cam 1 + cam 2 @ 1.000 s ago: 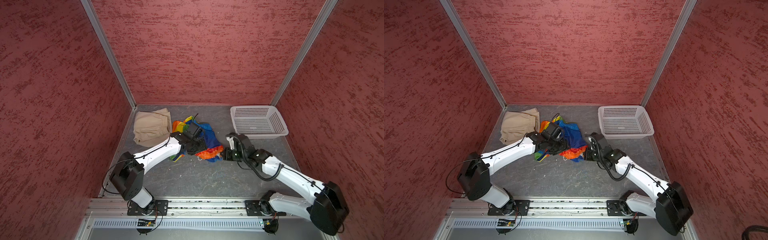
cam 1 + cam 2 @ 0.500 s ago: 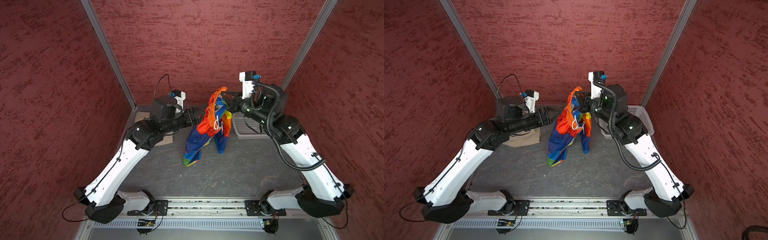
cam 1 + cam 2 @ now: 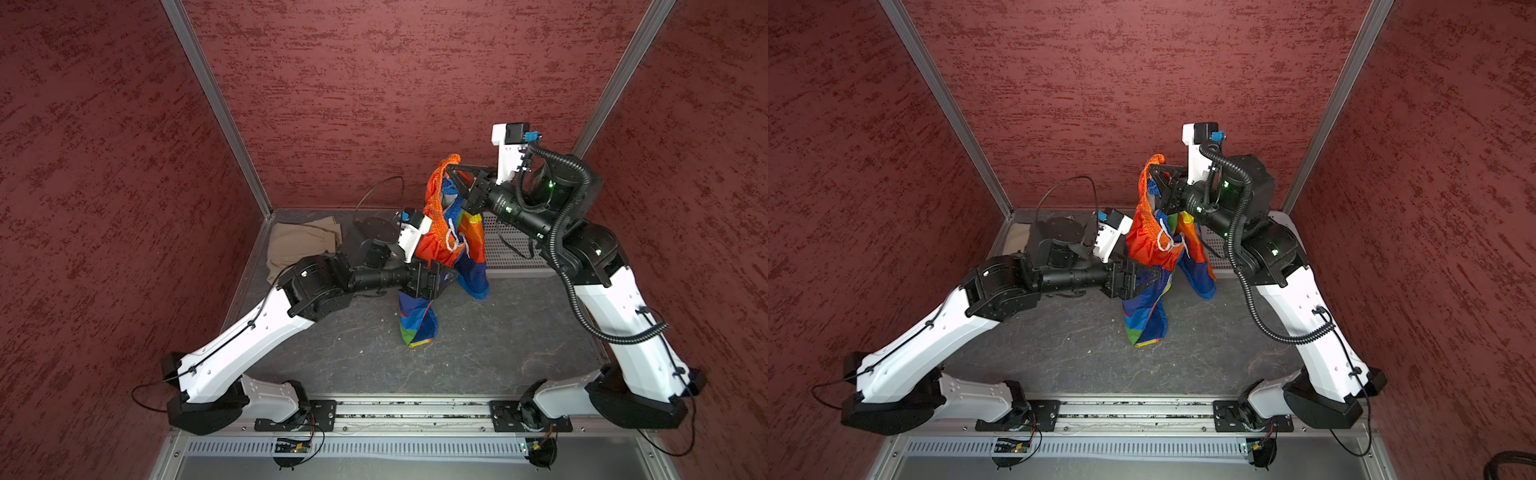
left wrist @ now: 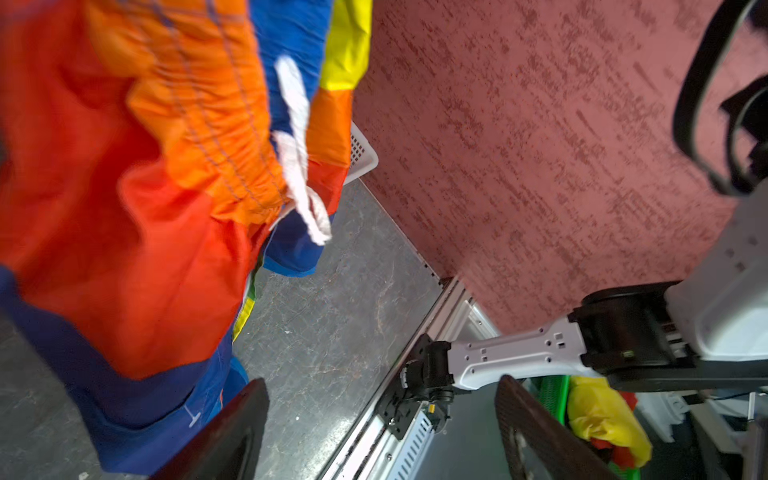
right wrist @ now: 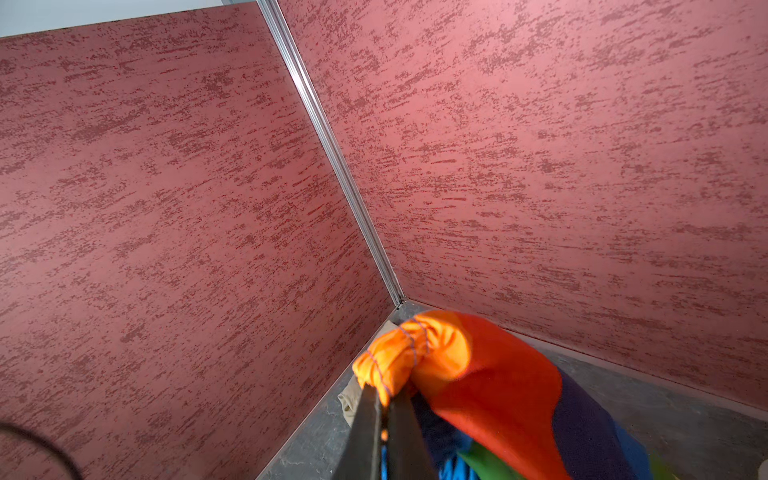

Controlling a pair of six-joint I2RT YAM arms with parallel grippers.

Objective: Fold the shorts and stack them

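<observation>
Left gripper (image 3: 1148, 277) has risen beside the rainbow shorts (image 3: 440, 237), jaws apart; right gripper (image 3: 451, 170) holds their waistband aloft, clamped; khaki shorts (image 3: 299, 241) lie behind.

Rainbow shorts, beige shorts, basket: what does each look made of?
The rainbow shorts look like thin synthetic, nylon-like fabric: glossy sheen, crisp folds. The beige shorts look like matte woven cotton: dull, soft creases. The basket is probably rigid white plastic: regular moulded perforations.

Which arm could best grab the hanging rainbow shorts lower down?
Probably left: the left end effector is open beside the rainbow shorts; the right end effector is shut on them, holding them up.
</observation>
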